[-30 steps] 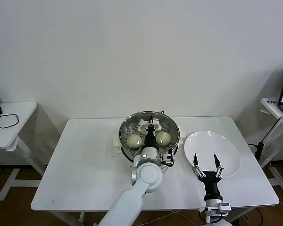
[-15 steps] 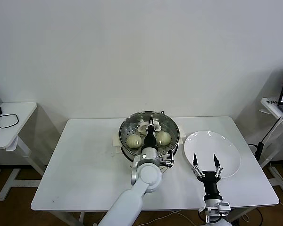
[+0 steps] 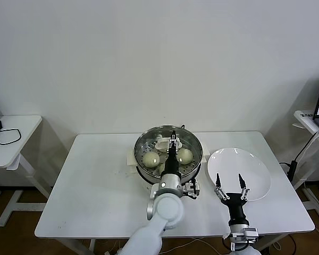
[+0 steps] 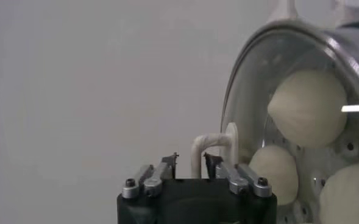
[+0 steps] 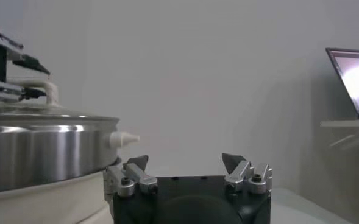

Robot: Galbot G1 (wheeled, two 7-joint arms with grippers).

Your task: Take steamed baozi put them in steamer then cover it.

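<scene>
1. Steamer (image 3: pixel 169 154) sits near the rear edge of the bench (image 3: pixel 95 186), about mid-width; steel basket on a white base.
2. Glass lid (image 3: pixel 165 139) in place on the steamer rim, seen through in head view; in the right wrist view lid (image 5: pixel 45 115) lies flat on the steel wall, steamer (image 5: pixel 45 149) beside that camera.
3. Steamed baozi inside under the lid: one at left (image 3: pixel 151 159), one at right (image 3: pixel 184 155), at least one more, partly hidden by the arm. Left wrist view shows three through the glass, e.g. (image 4: pixel 307 106). Exact count from head view: cannot tell.
4. Left gripper (image 3: pixel 173 139) over the centre of the lid, at the cream handle (image 4: pixel 214 146). Jaws about half open, one finger on either side of the handle loop; whether pads actually press on it: cannot tell from the left wrist view (image 4: pixel 191 165).
5. Same gripper seen from the right wrist view (image 5: pixel 11 76), fingers at the handle above the lid.
6. Right gripper (image 3: pixel 228 186) hovers over the near edge of the white plate (image 3: pixel 250 164), toward the bench's right side. Jaws spread wide, nothing between them; confirmed in the right wrist view (image 5: pixel 185 164).
7. Plate bare, just right of the steamer, not touching it.
</scene>
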